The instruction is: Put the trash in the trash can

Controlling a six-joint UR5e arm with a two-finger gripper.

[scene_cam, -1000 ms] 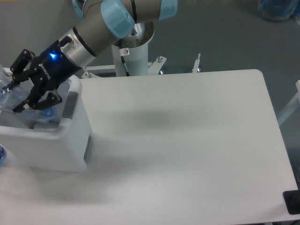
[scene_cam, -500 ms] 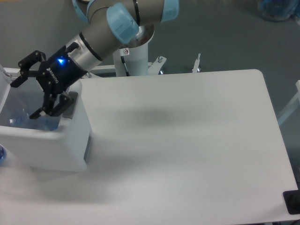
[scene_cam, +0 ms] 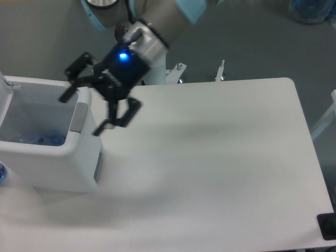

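- Gripper (scene_cam: pixel 81 113) in the upper left of the frame, hanging in the air above the right wall of the bin, black fingers (scene_cam: pixel 113 122) spread wide apart with nothing between them, blue light glowing on its body.
- Then biggest first: white table (scene_cam: pixel 210 157) filling most of the frame, rounded corner at upper right, bare across the middle and right.
- Robot arm (scene_cam: pixel 152 31) coming in from the top centre, grey with light blue joints, a bit motion-blurred, white base post behind the table's far edge.
- Trash can (scene_cam: pixel 58 163) at the left edge, mid-height, sitting on the table: white, chunky walls, rounded corners, grey panel (scene_cam: pixel 77 116) on the right rim just below the gripper.
- Crushed bottle (scene_cam: pixel 39 139) down inside the can, lower left of the opening: only clear plastic and blue bits showing, too blurry to pick out cap from label.
- White packet: can't make it out anywhere, could be lost against the white inside of the can.
- Small blue thing (scene_cam: pixel 1 172) peeking in at the far left edge, outside the can, cut off by the frame.
- Dark object (scene_cam: pixel 328 226) at the lower right corner, also cut off.
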